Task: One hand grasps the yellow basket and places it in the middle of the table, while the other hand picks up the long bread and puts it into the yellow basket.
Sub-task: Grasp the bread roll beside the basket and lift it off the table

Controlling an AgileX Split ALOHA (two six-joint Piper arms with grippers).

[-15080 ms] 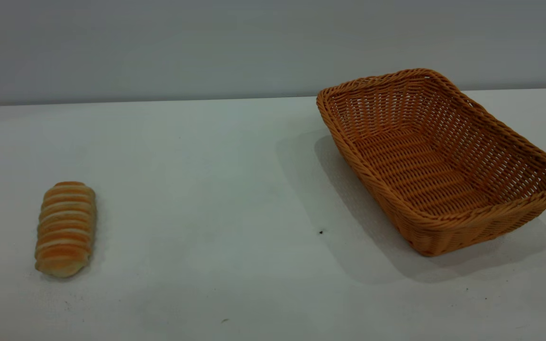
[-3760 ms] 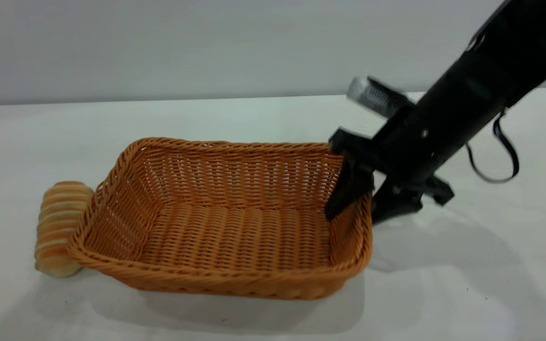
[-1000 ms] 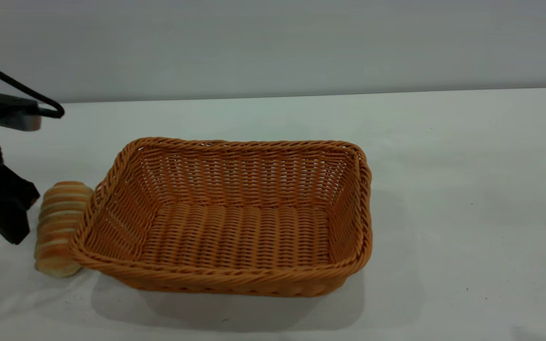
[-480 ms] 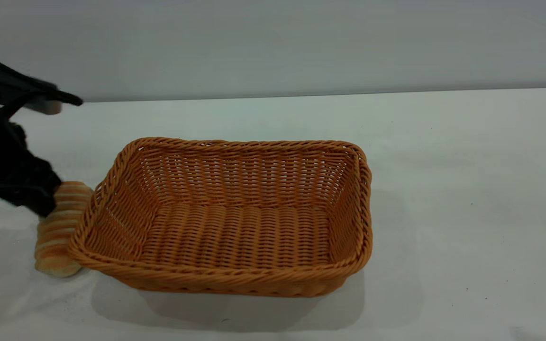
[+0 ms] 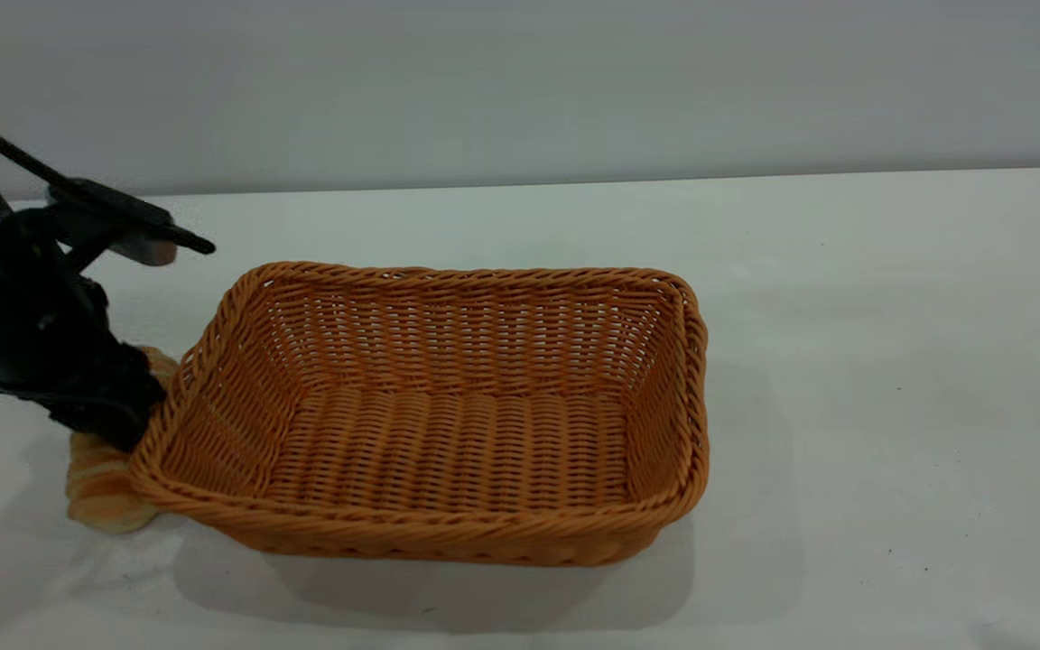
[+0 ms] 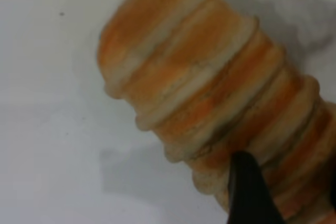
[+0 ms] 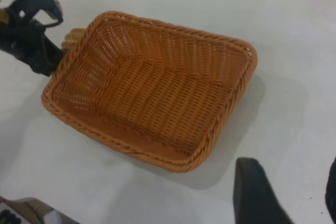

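Note:
The yellow basket (image 5: 439,537) stands upright and empty on the table (image 5: 890,361), a little left of the middle. The long bread (image 5: 100,492) lies against the basket's left end, its upper part hidden by my left gripper (image 5: 114,424). In the left wrist view the bread (image 6: 210,93) fills much of the frame and my left gripper (image 6: 289,203) is open with a finger in front of it. My right gripper (image 7: 291,198) is open and empty above the bare table, out of the exterior view. The right wrist view shows the basket (image 7: 173,30) and the left gripper (image 7: 37,51) beyond it.
The tabletop to the right of the basket and in front of it is bare white, with a few tiny dark specks. A grey wall runs behind the table's far edge.
My left gripper has moved right and down from beside the bread onto it, now covering its upper part. The basket has moved left to the bread, which has not moved.

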